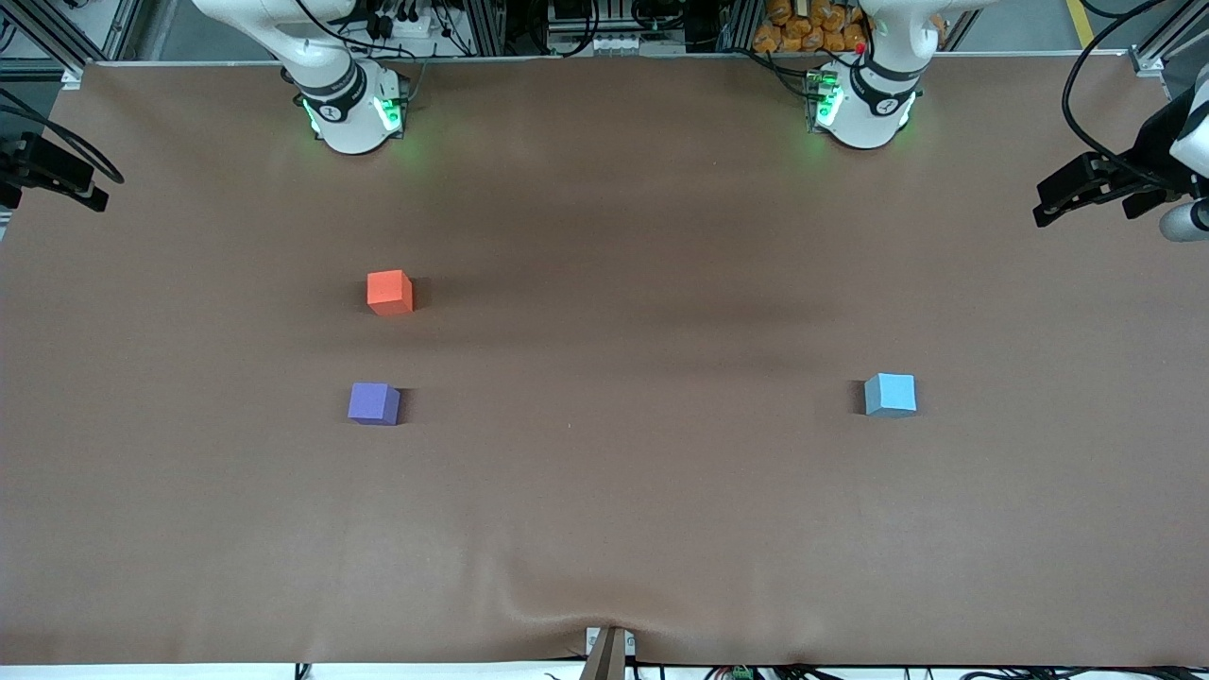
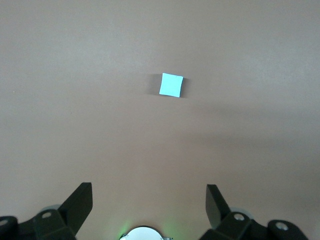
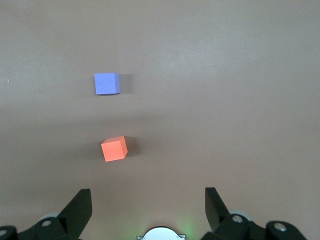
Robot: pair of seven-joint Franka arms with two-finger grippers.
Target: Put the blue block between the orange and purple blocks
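Small light sky-blue matte cube [image 1: 890, 394]: alone on the brown desk [image 1: 604, 510] toward my left arm's end, untouched. Orange-red cube [image 1: 389, 292] and violet-purple cube [image 1: 374, 403] sit apart toward my right arm's end. Left jaws [image 2: 149, 200] and right jaws [image 3: 148, 200] wait high, wide, empty. Probably light, rigid; grip opposite flat faces.

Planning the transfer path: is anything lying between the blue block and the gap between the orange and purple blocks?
Nothing visible. Bare table lies between the blue block and the gap separating the orange block from the purple block.
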